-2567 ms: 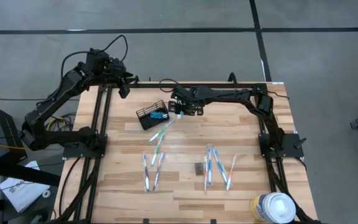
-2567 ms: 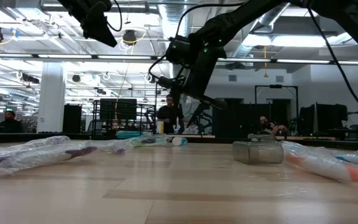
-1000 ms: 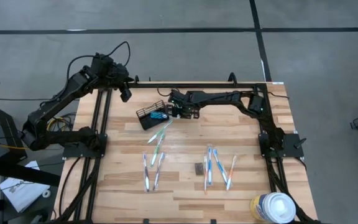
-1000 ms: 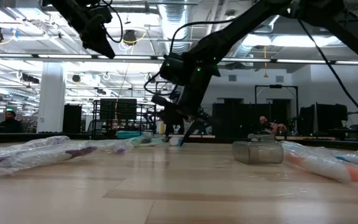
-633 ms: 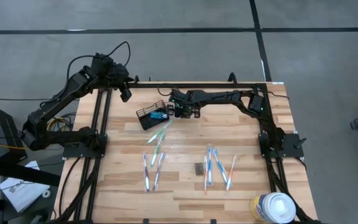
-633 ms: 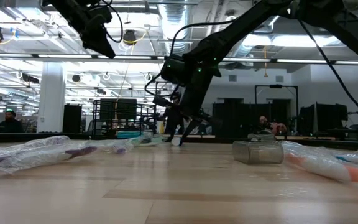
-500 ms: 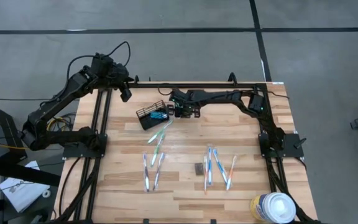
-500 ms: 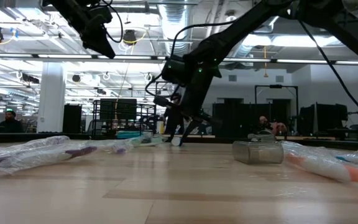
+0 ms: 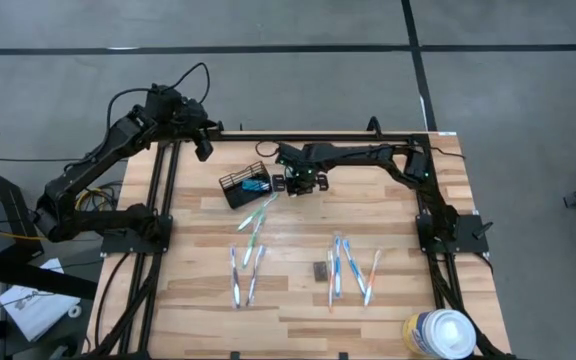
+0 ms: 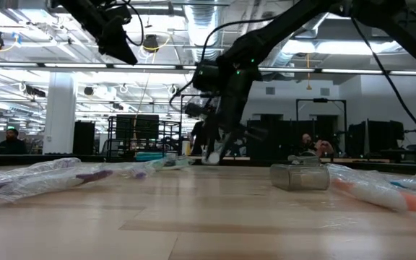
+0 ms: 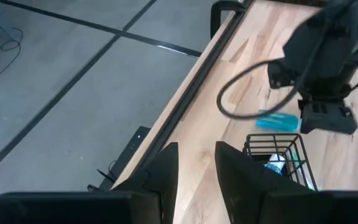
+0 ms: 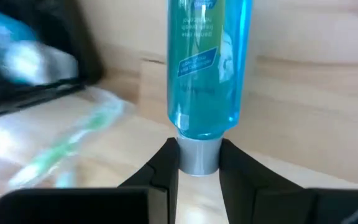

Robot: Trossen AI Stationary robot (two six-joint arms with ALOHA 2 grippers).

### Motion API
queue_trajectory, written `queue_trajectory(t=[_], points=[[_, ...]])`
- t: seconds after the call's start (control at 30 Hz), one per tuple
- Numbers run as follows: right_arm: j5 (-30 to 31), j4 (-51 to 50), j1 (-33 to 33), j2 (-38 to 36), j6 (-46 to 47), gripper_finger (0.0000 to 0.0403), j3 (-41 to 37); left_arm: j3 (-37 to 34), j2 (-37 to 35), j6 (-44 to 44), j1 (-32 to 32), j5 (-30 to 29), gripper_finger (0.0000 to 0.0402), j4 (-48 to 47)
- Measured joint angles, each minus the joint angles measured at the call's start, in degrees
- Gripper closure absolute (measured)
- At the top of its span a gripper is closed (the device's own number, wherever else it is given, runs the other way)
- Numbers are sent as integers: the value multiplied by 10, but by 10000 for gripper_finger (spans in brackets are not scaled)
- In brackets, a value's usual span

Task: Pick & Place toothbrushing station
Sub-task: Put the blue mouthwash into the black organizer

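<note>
The black wire caddy (image 9: pixel 244 186) stands at the table's far middle with something blue inside; it also shows in the left wrist view (image 11: pixel 277 157). Just right of it, my right gripper (image 9: pixel 301 182) is shut on a clear blue bottle. Wrapped toothbrushes lie flat on the table: two green (image 9: pixel 259 213) near the caddy, and others (image 9: pixel 243 276) (image 9: pixel 352 266) toward the near edge. My left gripper (image 11: pixel 195 171) hangs high over the far left corner (image 9: pixel 201 148), a small gap between its fingers, nothing in it. My right gripper pinches the bottle's grey cap (image 12: pixel 199 157) between its two fingertips. The fingers slant steeply down from the table's right. The bottle's body (image 11: pixel 277 120) reaches on past the fingertips toward the table's far edge. Whether its far end is clear of the table, I cannot tell.
A small dark grey block (image 9: pixel 320 270) sits among the near toothbrushes. A large white round canister (image 9: pixel 438 333) stands at the near right corner. Black rails (image 9: pixel 164 200) run along the table's left and right sides. People and racks show in the room beyond.
My right gripper has shut on the bottle's cap beside the caddy. It has then risen a little, tipped more steeply and edged toward the table's right, taking the bottle with it.
</note>
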Motion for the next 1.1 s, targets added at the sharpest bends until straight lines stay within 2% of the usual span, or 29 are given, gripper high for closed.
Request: queue_trajectory(t=[0.23, 0.37, 0.5, 0.6, 0.67, 0.83, 0.97, 1.1], points=[[-19, -27, -4, -54, -17, 329, 0, 0, 0, -1, 0, 2, 302, 14], [-48, -12, -3, -87, -28, 329, 0, 0, 0, 10, 0, 31, 302, 33], [-90, 20, -4, -118, -45, 329, 1, 0, 0, 89, -7, 74, 302, 42], [-126, 48, -4, -137, -51, 329, 1, 0, 0, 183, -28, 75, 302, 42], [-150, 72, -3, -144, -52, 329, 1, 0, 0, 249, -49, 53, 302, 45], [-202, 161, -4, -152, -20, 329, 1, 0, -1, 342, -105, 1, 302, 62], [-236, 255, -11, -152, 21, 329, 1, 0, 8, 344, -148, -31, 302, 70], [-259, 292, -18, -152, 41, 329, 2, 0, 9, 354, -181, -49, 302, 75]])
